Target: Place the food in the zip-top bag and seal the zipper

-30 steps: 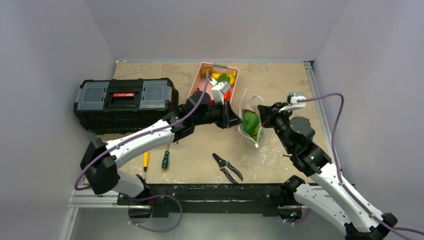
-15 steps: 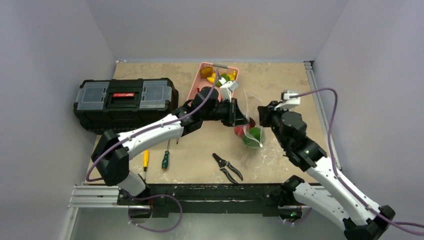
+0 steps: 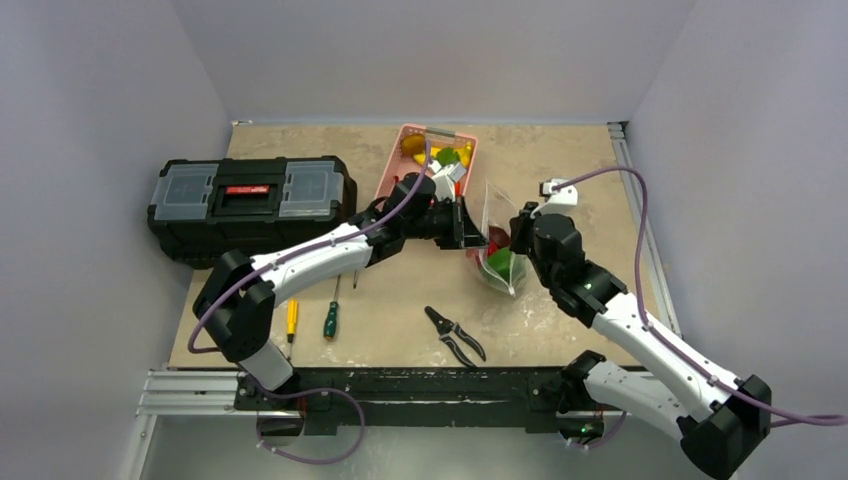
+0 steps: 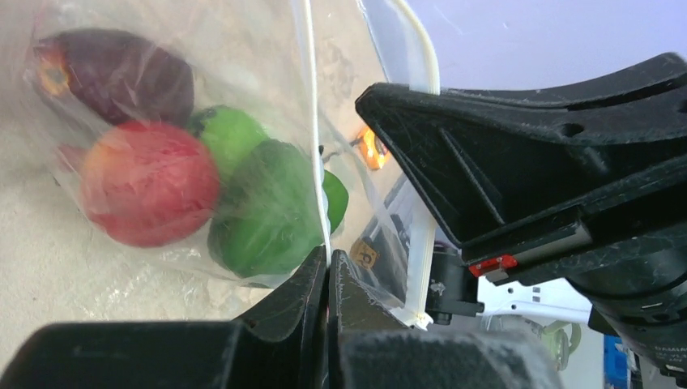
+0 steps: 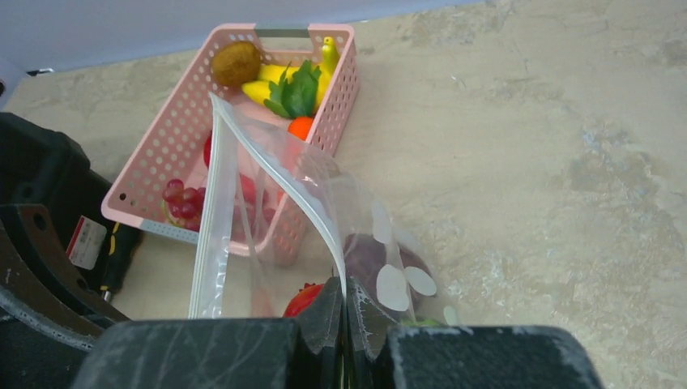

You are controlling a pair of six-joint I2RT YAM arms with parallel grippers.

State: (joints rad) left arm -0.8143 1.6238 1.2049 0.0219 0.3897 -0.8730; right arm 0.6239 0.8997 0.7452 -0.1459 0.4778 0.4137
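Observation:
The clear zip-top bag (image 3: 498, 248) stands on the table between my two grippers. It holds food: a red fruit (image 4: 150, 182), a maroon fruit (image 4: 121, 73), a green pepper (image 4: 267, 211) and a green round fruit (image 4: 231, 134). My left gripper (image 4: 328, 261) is shut on one pale zipper strip (image 4: 310, 121). My right gripper (image 5: 346, 289) is shut on the other curved zipper strip (image 5: 301, 194), with the maroon fruit (image 5: 363, 255) just beyond it. The two strips stand apart, so the bag's mouth gapes. In the top view the left gripper (image 3: 477, 236) and right gripper (image 3: 515, 238) nearly face each other.
A pink basket (image 5: 174, 138) behind the bag holds a banana (image 5: 271, 73), a brown fruit (image 5: 237, 63), grapes (image 5: 182, 203) and other food. A black toolbox (image 3: 250, 200) sits at the left. Pliers (image 3: 455, 333) and two screwdrivers (image 3: 330, 318) lie near the front edge.
Both grippers have moved lower, holding the bag's rim. The bag has come down too and the red fruit inside shows beside the green ones.

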